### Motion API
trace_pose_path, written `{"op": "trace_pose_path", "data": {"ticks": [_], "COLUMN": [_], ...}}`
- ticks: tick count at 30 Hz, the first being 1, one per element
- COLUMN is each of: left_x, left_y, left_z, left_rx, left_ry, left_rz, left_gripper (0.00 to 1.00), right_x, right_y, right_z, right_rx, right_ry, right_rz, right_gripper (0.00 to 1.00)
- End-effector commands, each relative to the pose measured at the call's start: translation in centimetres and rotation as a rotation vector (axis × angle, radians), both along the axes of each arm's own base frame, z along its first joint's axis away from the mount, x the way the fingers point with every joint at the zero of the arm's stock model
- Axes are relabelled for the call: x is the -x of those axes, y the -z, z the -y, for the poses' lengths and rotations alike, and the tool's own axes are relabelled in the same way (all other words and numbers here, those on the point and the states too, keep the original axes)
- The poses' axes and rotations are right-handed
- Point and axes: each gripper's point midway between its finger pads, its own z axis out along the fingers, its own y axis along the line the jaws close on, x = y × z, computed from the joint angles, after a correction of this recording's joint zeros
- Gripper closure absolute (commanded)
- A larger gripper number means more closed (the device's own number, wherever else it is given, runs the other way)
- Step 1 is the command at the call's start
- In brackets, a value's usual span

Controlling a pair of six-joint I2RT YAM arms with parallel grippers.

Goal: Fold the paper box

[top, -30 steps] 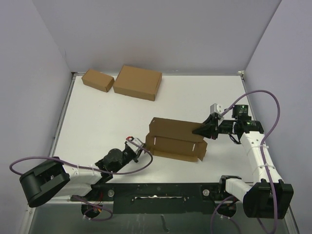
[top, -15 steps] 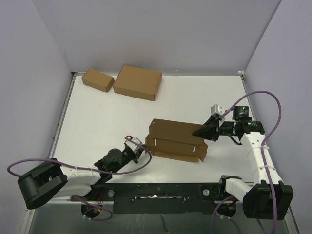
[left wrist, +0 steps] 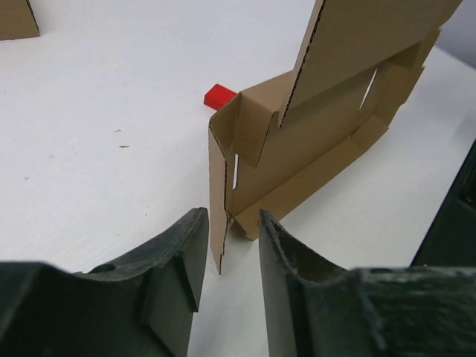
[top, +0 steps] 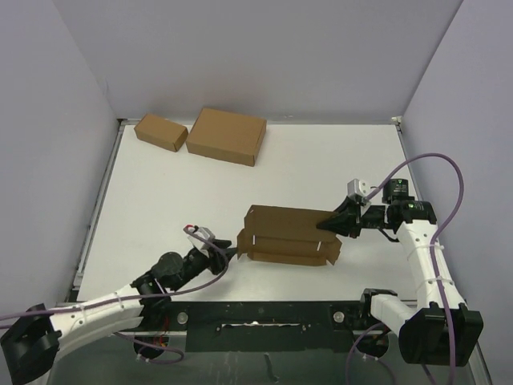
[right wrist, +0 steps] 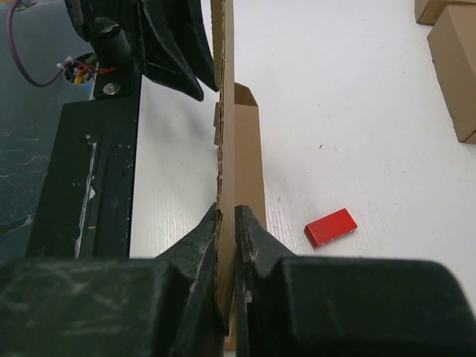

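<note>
White table [top: 176, 184] between pale purple walls, with the half-folded box [top: 288, 233] lying between the two grippers, its end flaps and one long panel standing up. The left gripper [left wrist: 230, 223] is low at the box's left end, its jaws a little apart. The edge of an upright end flap [left wrist: 218, 201] stands in the gap between its fingers, close to the left one and not squeezed. Beyond that flap the rest of the box stretches ahead and to the right of this gripper. A small red block [left wrist: 220, 96] rests on the table farther ahead, just beside the box. The right gripper [right wrist: 227, 216] is at the other end, its jaws pinched tight on the thin upright panel [right wrist: 223, 111], which runs straight ahead from its fingertips toward the left gripper. From this gripper the red block lies just ahead and to the right. A small carton [top: 161, 131] and a bigger carton [top: 227, 135] sit side by side far ahead of the left gripper, against the back wall.
</note>
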Motion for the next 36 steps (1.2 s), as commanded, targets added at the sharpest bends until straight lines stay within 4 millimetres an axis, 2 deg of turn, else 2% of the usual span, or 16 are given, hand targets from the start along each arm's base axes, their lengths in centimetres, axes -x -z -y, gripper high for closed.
{"op": "trace_pose_path", "data": {"ticks": [1, 5, 8, 11, 16, 21, 23, 28, 30, 36], "left_x": [0.9, 0.8, 0.3, -0.3, -1.2, -2.9, -3.6, -5.6, -5.5, -4.0], "left_y": [-1.9, -4.1, -3.7, -2.9, -2.1, -1.4, -1.0, -0.7, -1.5, -0.3], "left_z": [-0.8, -3.1, -5.0, -5.9, -4.7, -3.0, -2.2, -1.6, -0.8, 1.7], "left_rx": [0.082, 0.14, 0.118, 0.077, -0.001, -0.061, -0.059, 0.009, 0.036, 0.036], "left_ry": [-0.015, -0.108, -0.193, -0.24, -0.217, -0.185, -0.15, -0.079, -0.01, 0.169], "left_rz": [-0.051, -0.065, -0.06, -0.042, 0.005, 0.047, 0.04, 0.01, 0.047, 0.018], "left_gripper": [0.66, 0.64, 0.68, 0.72, 0.7, 0.67, 0.67, 0.67, 0.65, 0.64], "right_x": [0.4, 0.4, 0.4, 0.5, 0.4, 0.4, 0.4, 0.4, 0.5, 0.3], "right_y": [-1.1, -1.2, -1.2, -1.2, -1.1, -1.3, -1.3, -1.3, -1.4, -1.5], "right_z": [-0.1, -0.1, -0.1, -0.1, -0.1, -0.1, -0.1, -0.1, -0.1, 0.0], "right_rx": [-0.003, -0.005, -0.008, -0.009, -0.014, -0.018, -0.019, -0.02, -0.023, -0.03], "right_ry": [-0.013, -0.013, -0.014, -0.013, -0.011, -0.009, -0.007, -0.006, -0.007, -0.004], "right_rz": [0.06, 0.063, 0.065, 0.062, 0.052, 0.046, 0.047, 0.042, 0.045, 0.043], "right_gripper": [1.0, 1.0, 1.0, 1.0, 1.0, 1.0, 1.0, 1.0, 1.0, 1.0]}}
